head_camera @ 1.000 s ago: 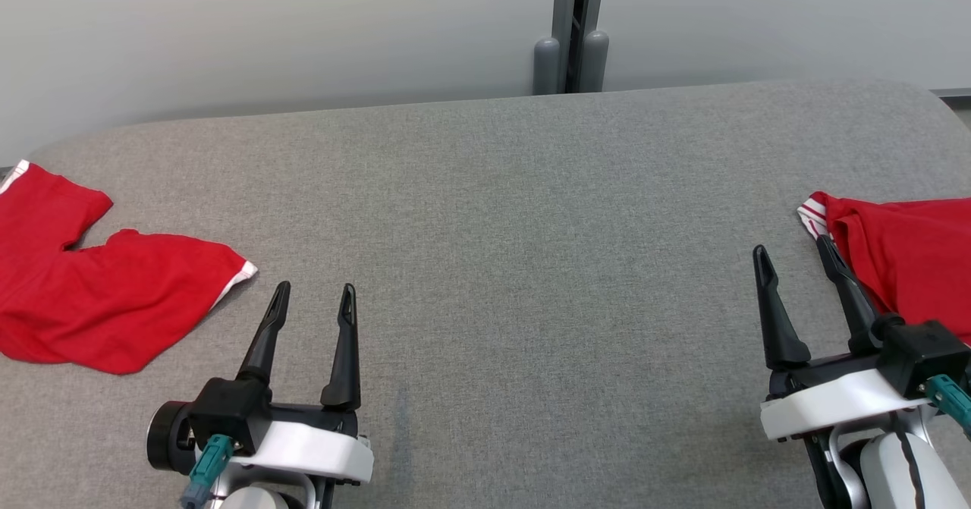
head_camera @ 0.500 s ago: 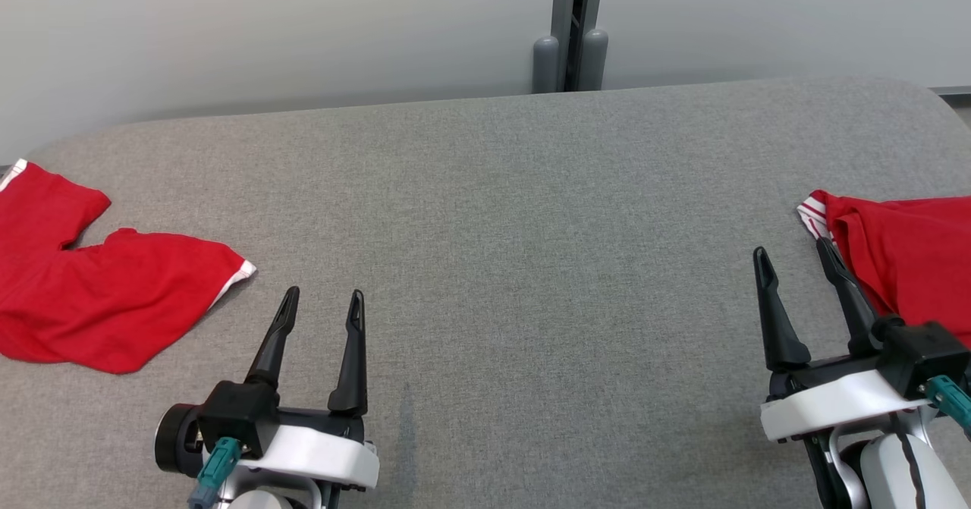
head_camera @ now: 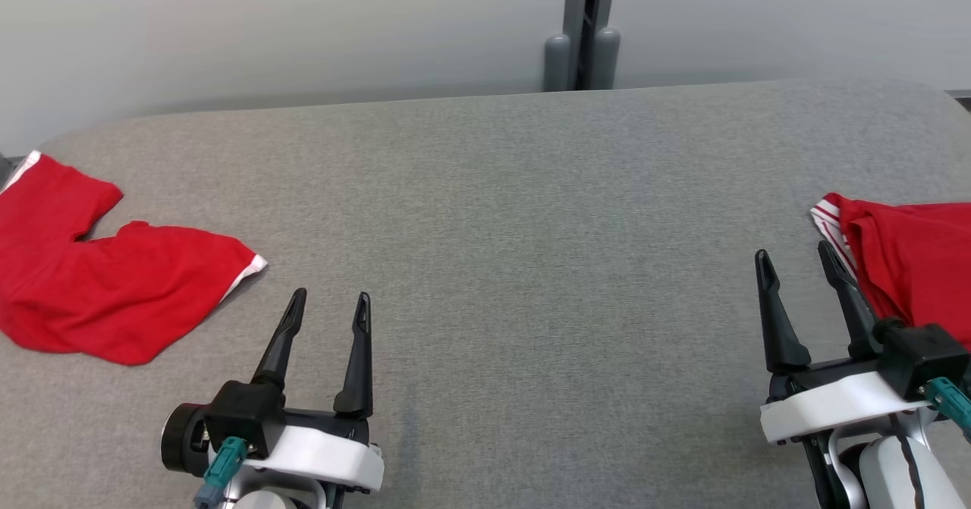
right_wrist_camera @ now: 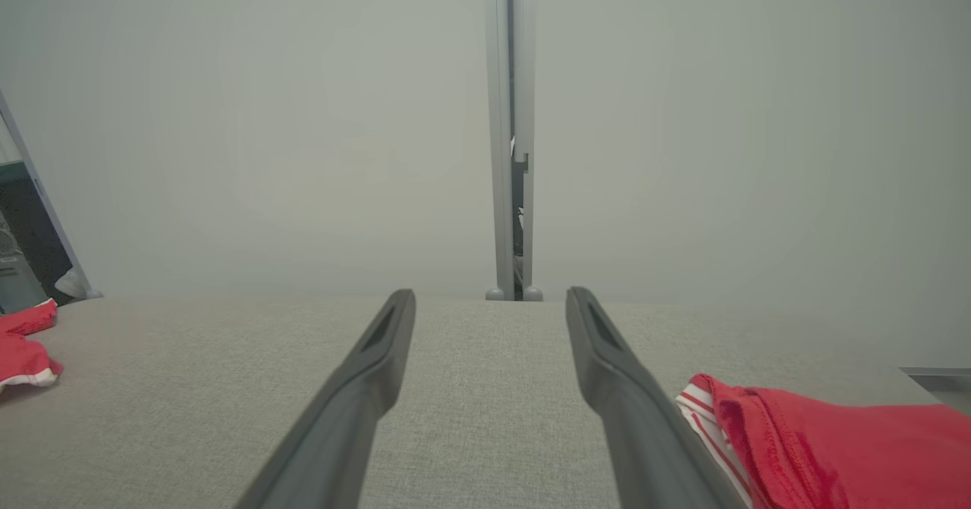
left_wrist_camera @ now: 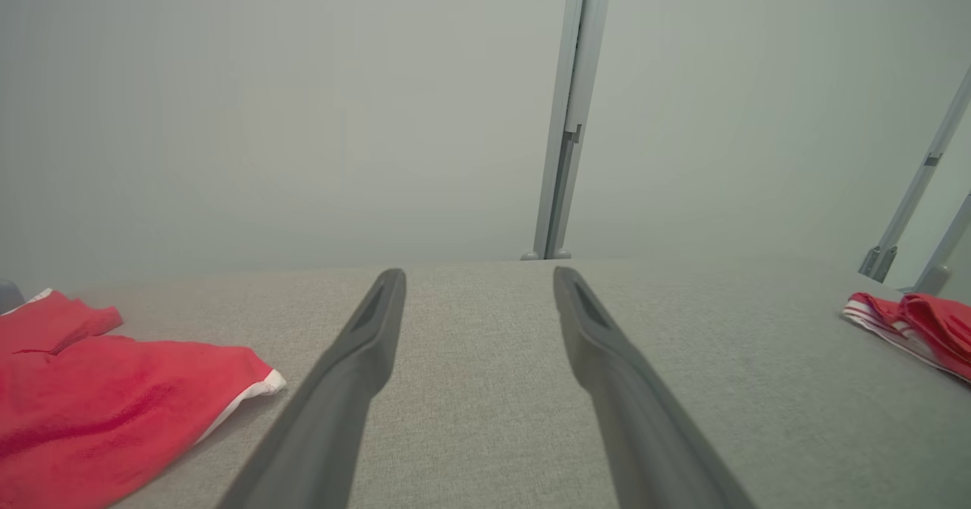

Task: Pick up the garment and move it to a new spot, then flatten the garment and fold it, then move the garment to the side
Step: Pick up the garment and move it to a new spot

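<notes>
A grey fabric table (head_camera: 493,190) carries two garments. The first red garment (head_camera: 98,296) lies far left. The left gripper (head_camera: 332,295) and the right gripper (head_camera: 791,251) both gape wide and empty. The second red garment (head_camera: 918,259) lies just beside the right gripper.

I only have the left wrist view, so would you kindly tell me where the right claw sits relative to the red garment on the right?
Observer: The right claw is open, and its outer finger stands close beside the striped hem of the right garment. I cannot tell whether they touch.
Operator: Thank you. Is anything caught between its fingers?
Observer: No, in the right wrist view only bare grey table lies between them.
</notes>
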Robot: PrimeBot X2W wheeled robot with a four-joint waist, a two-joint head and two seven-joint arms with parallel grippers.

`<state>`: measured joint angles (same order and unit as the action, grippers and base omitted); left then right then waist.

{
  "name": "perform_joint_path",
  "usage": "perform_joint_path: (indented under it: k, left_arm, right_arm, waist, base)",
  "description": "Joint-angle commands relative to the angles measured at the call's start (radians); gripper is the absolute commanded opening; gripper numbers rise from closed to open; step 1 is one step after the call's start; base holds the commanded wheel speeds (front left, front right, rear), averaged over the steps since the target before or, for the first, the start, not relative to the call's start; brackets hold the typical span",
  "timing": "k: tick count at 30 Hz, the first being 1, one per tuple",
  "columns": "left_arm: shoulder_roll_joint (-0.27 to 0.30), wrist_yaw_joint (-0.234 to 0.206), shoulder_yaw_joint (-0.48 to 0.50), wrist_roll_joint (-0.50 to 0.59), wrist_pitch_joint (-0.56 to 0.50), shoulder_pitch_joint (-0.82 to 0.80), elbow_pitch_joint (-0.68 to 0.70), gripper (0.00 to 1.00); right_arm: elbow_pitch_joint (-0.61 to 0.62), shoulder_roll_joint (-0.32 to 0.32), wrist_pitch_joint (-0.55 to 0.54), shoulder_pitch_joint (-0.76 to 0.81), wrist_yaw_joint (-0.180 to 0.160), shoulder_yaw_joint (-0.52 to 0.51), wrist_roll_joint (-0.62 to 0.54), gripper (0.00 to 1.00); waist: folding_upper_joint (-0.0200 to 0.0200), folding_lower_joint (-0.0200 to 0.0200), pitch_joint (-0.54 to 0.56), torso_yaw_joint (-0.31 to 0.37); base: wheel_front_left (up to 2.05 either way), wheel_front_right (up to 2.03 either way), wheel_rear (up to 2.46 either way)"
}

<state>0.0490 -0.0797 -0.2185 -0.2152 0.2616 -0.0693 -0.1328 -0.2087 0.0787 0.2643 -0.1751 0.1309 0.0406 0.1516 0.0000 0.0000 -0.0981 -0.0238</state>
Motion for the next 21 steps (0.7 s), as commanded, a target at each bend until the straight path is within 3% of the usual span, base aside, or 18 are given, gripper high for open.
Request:
perform_joint_path:
  k: [1,8,21]
  left_arm:
    - [0.004,0.005,-0.002,-0.001,0.004,-0.011,-0.002,1.00]
    - [0.004,0.004,-0.016,0.015,0.004,-0.027,-0.012,1.00]
    - [0.004,0.005,0.070,0.008,0.004,0.007,0.003,1.00]
  right_arm:
    - [-0.003,0.002,0.000,0.006,0.000,0.000,0.007,1.00]
    - [-0.010,0.008,0.000,0.011,0.000,0.027,0.012,1.00]
    - [-0.015,0.015,0.000,0.005,0.000,0.116,0.019,1.00]
  waist:
    - [0.0000,0.0000,-0.003,-0.011]
    - [0.0000,0.0000,-0.018,-0.101]
    - [0.0000,0.0000,0.017,-0.310]
  base:
    - [0.00,0.00,0.00]
    - [0.00,0.00,0.00]
    - [0.00,0.00,0.00]
